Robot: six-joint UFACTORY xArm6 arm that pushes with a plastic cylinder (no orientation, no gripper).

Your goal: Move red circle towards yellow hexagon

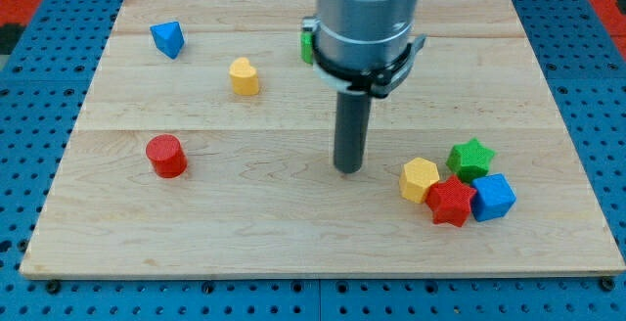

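Standing near the middle of the wooden board (293,233), my tip (348,169) touches no block and carries nothing: it is a bare rod with nothing to clench or release. By my reading, the task has scarcely begun. The red circle (166,156) sits well apart at the tip's nine o'clock, while the yellow hexagon (419,179) lies near the tip at about four o'clock, so the two task blocks are on opposite sides of the rod with open wood between them.

What seems left is nearly everything: the tip would have to get round to the circle's nine o'clock side and drive it across the board toward three o'clock.

Crowding the goal end, the hexagon touches a red star (450,202) at its four o'clock, with a green star (471,157) and a blue cube (492,197) just beside that. A hard arrival could scatter this cluster. Another yellow block (245,76), its shape unclear, and a blue pyramid-like block (167,38) stand toward the circle's one and twelve o'clock, clear of the straight path. A green block (306,45) peeks out from behind the arm's body, mostly hidden.
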